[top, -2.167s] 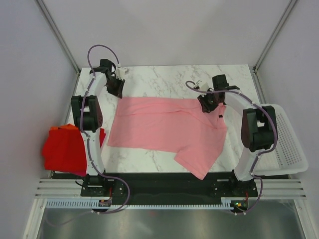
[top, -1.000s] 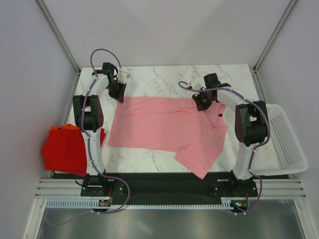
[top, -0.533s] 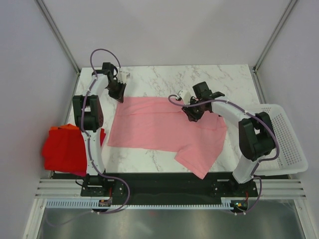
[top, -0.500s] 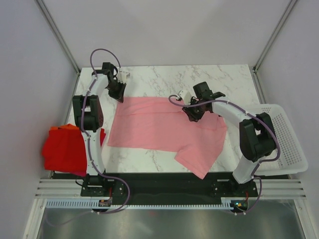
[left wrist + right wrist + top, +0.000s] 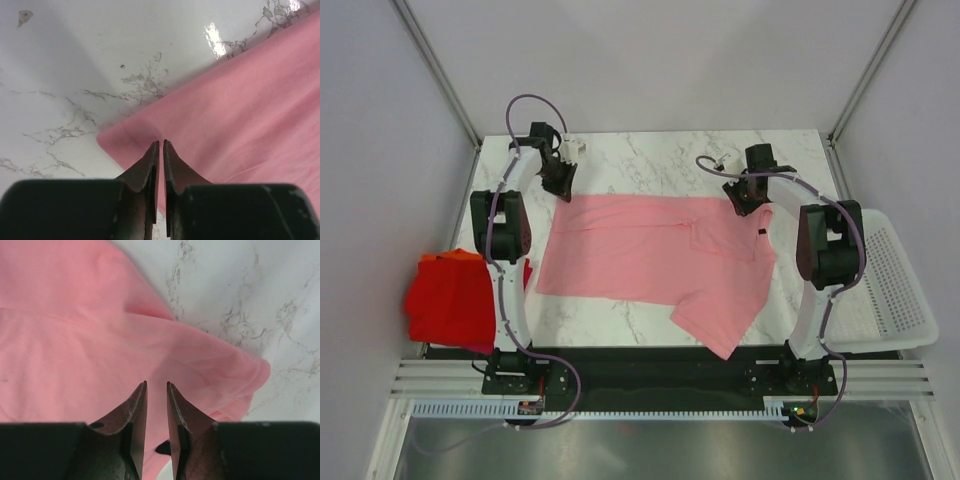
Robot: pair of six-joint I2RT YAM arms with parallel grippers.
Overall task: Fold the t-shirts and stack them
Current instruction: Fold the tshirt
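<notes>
The light pink t-shirt [image 5: 650, 250] lies spread on the marble table, one sleeve hanging toward the near edge. My left gripper [image 5: 560, 185] stands at its far left corner. In the left wrist view the left gripper [image 5: 161, 142] has its jaws nearly together on the pink cloth [image 5: 240, 110]. My right gripper [image 5: 745, 203] is at the shirt's far right corner. In the right wrist view the right gripper [image 5: 156, 383] has its jaws narrowly apart, over rumpled pink cloth [image 5: 75, 340]. A folded red t-shirt [image 5: 445, 305] lies on an orange one [image 5: 450, 258] at the left edge.
A white perforated basket [image 5: 900, 290] sits off the table's right side. The marble table [image 5: 650, 160] shows bare behind the shirt. Grey walls close in at the left, right and back.
My right gripper swung left and inward over the shirt, then came back to the far right corner. A small fold now shows near the collar. The left gripper barely moved.
</notes>
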